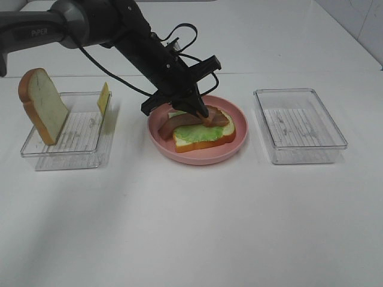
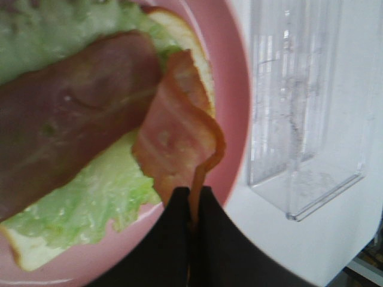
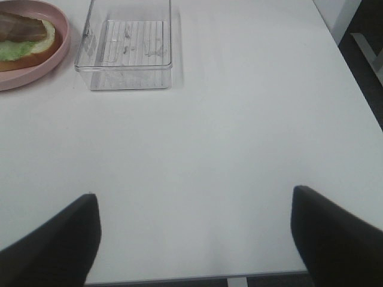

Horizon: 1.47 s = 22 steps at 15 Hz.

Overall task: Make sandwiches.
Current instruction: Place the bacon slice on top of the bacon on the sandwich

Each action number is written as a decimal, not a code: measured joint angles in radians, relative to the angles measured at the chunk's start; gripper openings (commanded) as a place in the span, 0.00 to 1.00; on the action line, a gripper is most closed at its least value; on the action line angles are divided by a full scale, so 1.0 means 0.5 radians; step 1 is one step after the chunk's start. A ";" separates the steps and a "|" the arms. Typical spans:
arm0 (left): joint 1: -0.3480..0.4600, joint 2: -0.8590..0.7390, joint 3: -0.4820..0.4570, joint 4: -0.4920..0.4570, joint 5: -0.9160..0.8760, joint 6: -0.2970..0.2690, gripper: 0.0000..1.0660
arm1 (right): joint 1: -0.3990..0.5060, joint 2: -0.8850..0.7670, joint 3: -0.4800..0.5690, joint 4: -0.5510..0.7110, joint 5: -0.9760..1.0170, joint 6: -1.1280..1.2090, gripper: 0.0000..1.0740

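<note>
A half-built sandwich (image 1: 203, 134) lies on the pink plate (image 1: 234, 147): a bread slice, green lettuce (image 2: 90, 191) and one brown bacon strip (image 2: 72, 119) across it. My left gripper (image 1: 201, 112) reaches over the plate and is shut on the end of a second bacon strip (image 2: 179, 140), which droops curled onto the bread's right edge. In the left wrist view its black fingers (image 2: 173, 239) pinch that strip. My right gripper (image 3: 194, 239) hangs open over bare table, well right of the plate (image 3: 24, 75), with nothing between its fingers.
A clear tray (image 1: 36, 149) at the left holds an upright bread slice (image 1: 42, 104) and a yellow cheese slice (image 1: 103, 98). An empty clear tray (image 1: 299, 125) stands right of the plate. The left arm stretches from the upper left over the table.
</note>
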 measured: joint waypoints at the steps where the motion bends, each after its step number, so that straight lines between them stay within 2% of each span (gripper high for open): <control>1: 0.000 0.000 0.000 0.028 0.010 -0.008 0.00 | 0.000 0.000 0.000 0.000 0.000 0.000 0.79; 3: 0.002 0.000 0.000 0.070 0.022 -0.042 0.00 | 0.000 0.000 0.000 0.000 0.000 0.000 0.79; 5: 0.002 0.000 0.000 0.142 0.030 -0.126 0.00 | 0.000 0.000 0.000 0.000 0.000 0.000 0.79; 6: 0.002 0.000 0.000 0.236 0.042 -0.198 0.00 | 0.000 0.000 0.000 0.000 0.000 0.000 0.79; 8: 0.002 -0.006 0.000 0.328 0.052 -0.256 0.00 | 0.000 0.000 0.000 0.000 0.000 0.000 0.79; 10: 0.002 -0.026 0.000 0.458 0.054 -0.274 0.00 | 0.000 0.000 0.000 0.000 0.000 0.000 0.79; 14: 0.002 -0.030 0.000 0.496 0.068 -0.288 0.03 | 0.000 0.000 0.000 0.000 0.000 0.000 0.79; 15: 0.002 -0.030 0.000 0.512 0.068 -0.288 0.10 | 0.000 0.000 0.000 0.000 0.000 0.000 0.79; 17: 0.002 -0.030 0.000 0.552 0.088 -0.288 0.41 | 0.000 0.000 0.000 0.000 0.000 0.000 0.79; 18: 0.002 -0.032 0.000 0.556 0.098 -0.288 0.49 | 0.000 0.000 0.000 0.000 0.000 0.000 0.79; 20: 0.002 -0.040 -0.002 0.568 0.132 -0.286 0.76 | 0.000 0.000 0.000 0.000 0.000 0.000 0.79; 21: 0.002 -0.038 -0.042 0.576 0.184 -0.240 0.86 | 0.000 0.000 0.000 0.000 0.000 0.000 0.79; 22: 0.002 -0.038 -0.094 0.584 0.228 -0.212 0.87 | 0.000 0.000 0.000 0.000 0.000 0.000 0.79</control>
